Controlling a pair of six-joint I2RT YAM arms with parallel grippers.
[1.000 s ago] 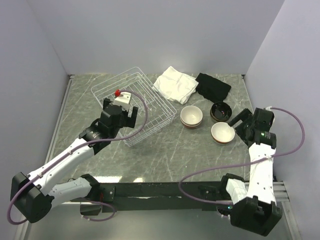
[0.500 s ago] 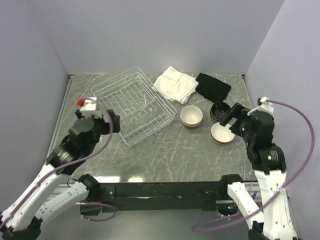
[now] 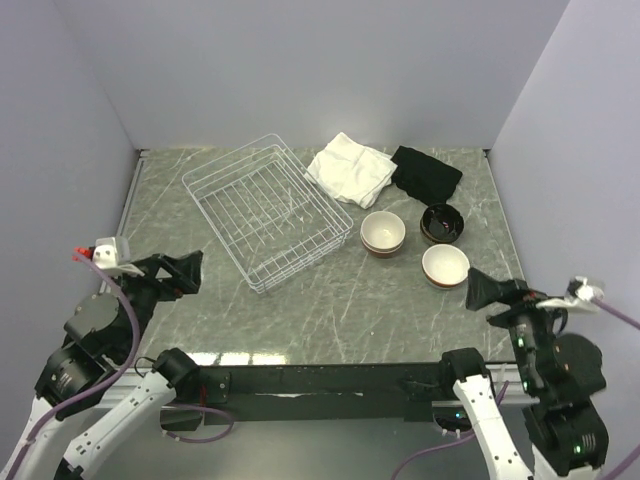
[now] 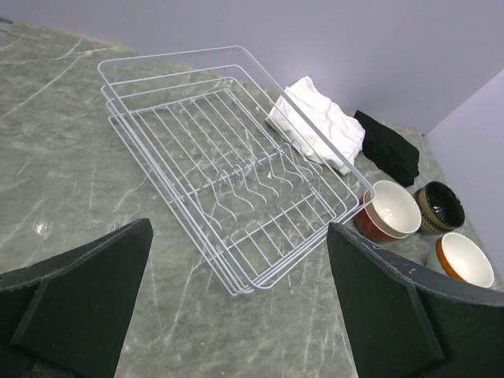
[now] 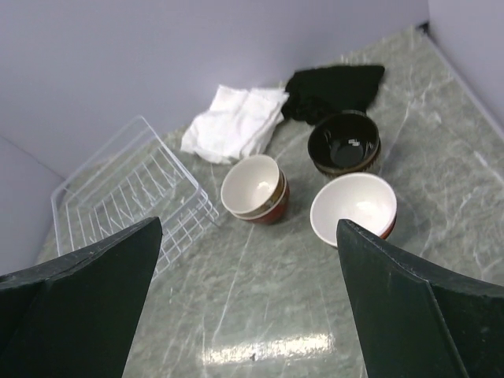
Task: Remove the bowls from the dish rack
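The large white wire dish rack [image 3: 265, 210] sits left of centre in the upper half of the top view, on the green marbled table [image 3: 330, 300], angled to its edges. The small round ceramic bowls [image 5: 353, 206] stand outside it on the table, right of centre. A cream-lined bowl [image 3: 383, 230] is nested in a red one, a dark brown bowl [image 3: 442, 222] sits near it, and an orange bowl [image 3: 445, 266] with a cream inside lies just below them. A folded white cloth [image 3: 349, 168] and a black cloth [image 3: 426, 172] lie side by side above the bowls.

The left gripper [image 3: 170, 270] hangs at the lower left, jaws spread wide and holding nothing. In its wrist view the rack fills the upper middle, well apart from both fingers. The right gripper [image 3: 490, 290] hangs at the lower right, equally wide and holding nothing. The orange bowl is nearest it, yet apart, and in its wrist view the bowls lie in the upper half, well beyond the fingers.
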